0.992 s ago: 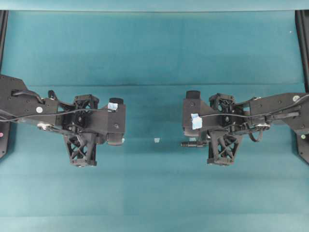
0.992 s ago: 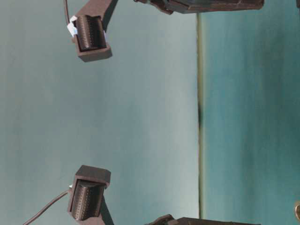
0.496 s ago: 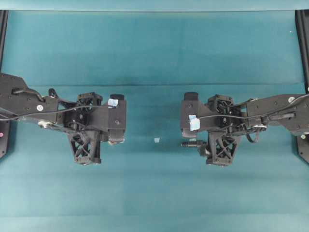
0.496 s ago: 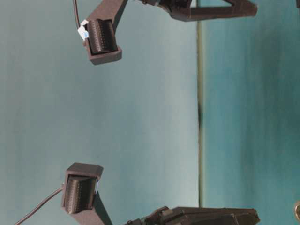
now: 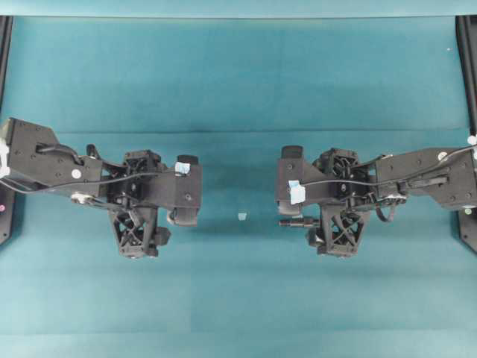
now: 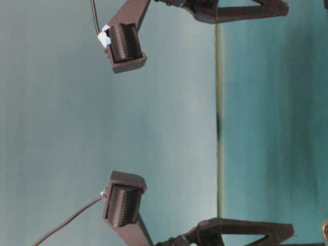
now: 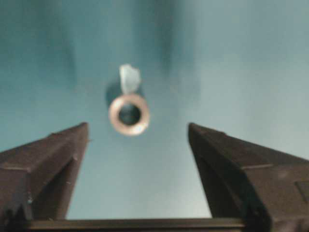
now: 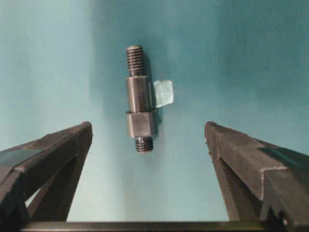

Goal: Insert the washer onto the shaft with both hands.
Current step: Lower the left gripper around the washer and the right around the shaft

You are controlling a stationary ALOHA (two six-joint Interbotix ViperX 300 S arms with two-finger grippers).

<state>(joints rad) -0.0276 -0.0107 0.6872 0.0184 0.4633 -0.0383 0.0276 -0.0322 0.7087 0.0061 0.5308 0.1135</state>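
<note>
**Both grippers spread wide above the washer and the shaft**

The left black gripper with pointed triangular fingers (image 7: 137,145) has its jaws spread wide and grips nothing; in the left wrist view the two dark fingers (image 7: 46,159) frame a bare gap of teal tabletop (image 5: 238,74). Just beyond that gap lies the small copper-coloured metal ring, the washer (image 7: 129,114), flat on the surface with its round hole facing up (the view is blurred). A small pale scrap of tape (image 7: 129,78) touches the washer's far edge. From overhead the washer itself is hidden beneath the left gripper (image 5: 185,216), which sits left of the tabletop's middle.

The right black gripper (image 8: 147,137) is likewise wide open and empty. Ahead of its fingers (image 8: 58,154) lies the short dark grey stepped metal rod, the shaft (image 8: 138,98), on its side on the tabletop, pointing straight away from the camera, with a threaded end at each tip and a thicker collar towards the near end. Another pale tape scrap (image 8: 163,93) lies against its right side. From overhead one end of the shaft (image 5: 292,221) pokes out from under the right gripper (image 5: 287,216), right of the tabletop's middle.

A further tiny pale scrap (image 5: 241,216) lies between the two grippers, apart from both.
</note>
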